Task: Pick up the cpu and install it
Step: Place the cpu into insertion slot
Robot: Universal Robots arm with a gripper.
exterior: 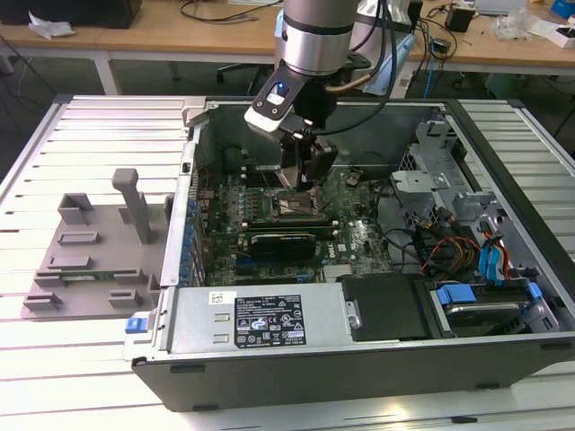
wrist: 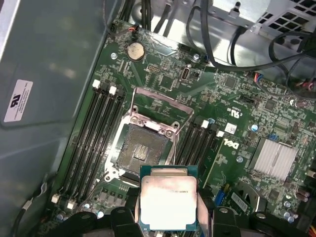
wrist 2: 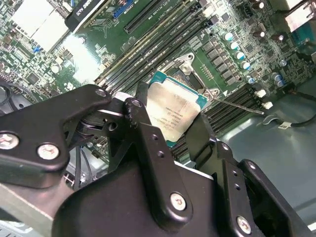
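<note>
The cpu [wrist: 169,200] [wrist 2: 174,112], a flat square chip with a silvery top plate and a green rim, hangs between my black fingers [wrist 2: 148,138]. My gripper [exterior: 305,184] [wrist 2: 170,116] [wrist: 169,212] is shut on its two opposite edges. It sits inside the open computer case, low over the motherboard. In the first wrist view the socket [wrist: 140,148] lies bare with its metal frame [wrist: 163,106] folded back. The chip sits close beside the socket, overlapping its near edge. In the exterior view the socket [exterior: 292,208] lies right below the fingers.
Memory slots [wrist: 94,128] flank the socket on both sides. A finned heat sink [wrist: 274,158] and cable bundles [wrist: 222,39] lie nearby. The case wall [exterior: 184,224] separates the board from a grey plastic tray [exterior: 90,260] on the slatted table. Drive bays [exterior: 476,296] fill the exterior view's right.
</note>
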